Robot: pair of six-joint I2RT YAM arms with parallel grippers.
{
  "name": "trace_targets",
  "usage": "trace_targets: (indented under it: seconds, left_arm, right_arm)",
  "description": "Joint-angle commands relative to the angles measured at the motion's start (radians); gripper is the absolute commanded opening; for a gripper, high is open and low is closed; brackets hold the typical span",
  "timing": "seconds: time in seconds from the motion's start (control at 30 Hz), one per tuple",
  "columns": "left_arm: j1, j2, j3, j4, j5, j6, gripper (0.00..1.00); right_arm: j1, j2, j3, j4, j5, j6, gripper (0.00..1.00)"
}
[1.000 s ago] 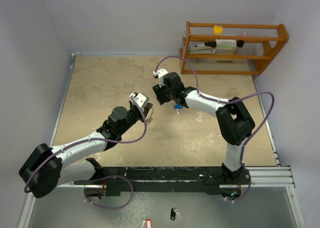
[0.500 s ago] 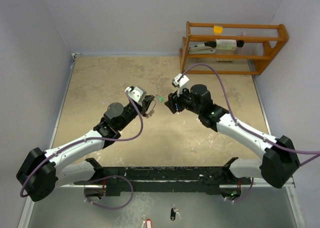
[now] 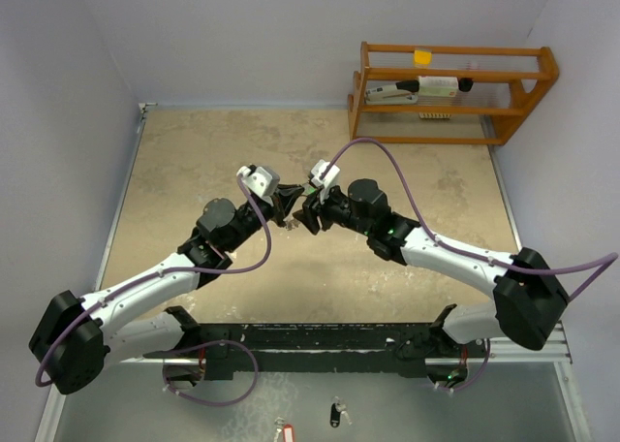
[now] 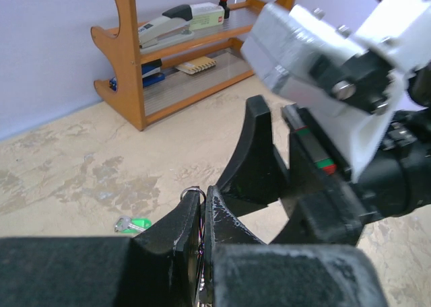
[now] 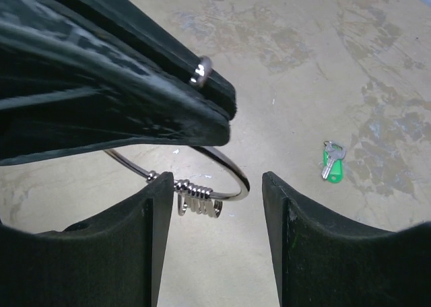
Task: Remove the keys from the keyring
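A: Where's the keyring [image 5: 196,190]?

B: Above the surface [image 3: 194,161], clenched in the left gripper's [image 4: 204,199] jaws. The right gripper's [image 5: 215,182] jaws are released, straddling its wire.

A: Risk?

B: A skewed bite could wrench it from that thin pinch.

A: Containers?

B: The rack [image 4: 128,58], well beyond the keyring, holds a stapler [image 4: 180,19]. A green key [image 5: 332,160] lies loose near the keyring.

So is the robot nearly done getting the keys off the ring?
Partly, it seems. Done: the green key lies loose on the table, off the keyring. In hand: the left gripper is shut on the keyring, with the right gripper open around its loop. Left: the blue key is out of sight, so I cannot tell if it is off; the visible stretch of ring carries no key.
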Motion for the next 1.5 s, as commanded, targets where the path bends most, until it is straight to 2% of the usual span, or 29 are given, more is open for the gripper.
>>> trace_targets:
  seconds: [0.0, 0.3, 0.37, 0.47, 0.5, 0.53, 0.73, 0.93, 1.03, 1.17, 1.2, 1.3, 1.47]
  left_arm:
    - [-0.001, -0.048, 0.028, 0.05, 0.028, -0.023, 0.0]
    - [-0.001, -0.04, 0.014, 0.05, 0.02, -0.035, 0.0]
    - [-0.003, -0.037, 0.013, 0.059, 0.022, -0.04, 0.0]
    - [-0.003, -0.038, 0.015, 0.06, 0.016, -0.04, 0.0]
    - [-0.003, -0.04, 0.016, 0.059, 0.01, -0.038, 0.0]
    - [-0.002, -0.041, 0.018, 0.052, 0.002, -0.035, 0.0]
    - [-0.001, -0.043, 0.057, -0.055, -0.038, 0.004, 0.0]
    - [-0.002, -0.048, 0.055, -0.07, 0.002, -0.007, 0.0]
    - [-0.003, -0.051, 0.061, -0.114, 0.056, -0.007, 0.09]
    - [-0.002, -0.067, 0.06, -0.196, 0.082, 0.004, 0.35]
    - [-0.002, -0.075, 0.054, -0.216, 0.064, 0.003, 0.44]
    - [-0.002, -0.108, 0.026, -0.259, 0.024, 0.004, 0.47]
    - [-0.002, -0.19, -0.03, -0.261, -0.03, -0.009, 0.4]
  right_arm:
    - [0.006, 0.022, 0.064, 0.107, 0.04, -0.033, 0.57]
    - [0.005, -0.006, 0.077, 0.126, 0.063, -0.044, 0.49]
    - [0.006, -0.019, 0.076, 0.126, 0.056, -0.042, 0.37]
    - [0.006, -0.042, 0.076, 0.106, 0.052, -0.046, 0.08]
    - [0.005, -0.049, 0.077, 0.095, 0.06, -0.049, 0.02]
    - [0.006, -0.057, 0.077, 0.081, 0.069, -0.054, 0.0]
    - [0.006, -0.125, 0.058, 0.002, 0.19, -0.113, 0.0]
    - [0.006, -0.174, 0.059, -0.021, 0.32, -0.17, 0.0]
    - [0.006, -0.17, 0.071, -0.026, 0.383, -0.203, 0.0]
    - [0.005, -0.164, 0.077, -0.042, 0.446, -0.248, 0.0]
    - [0.005, -0.165, 0.077, -0.044, 0.46, -0.267, 0.0]
    - [0.001, -0.167, 0.108, -0.035, 0.521, -0.326, 0.0]
    - [-0.045, -0.162, 0.142, -0.045, 0.574, -0.357, 0.0]
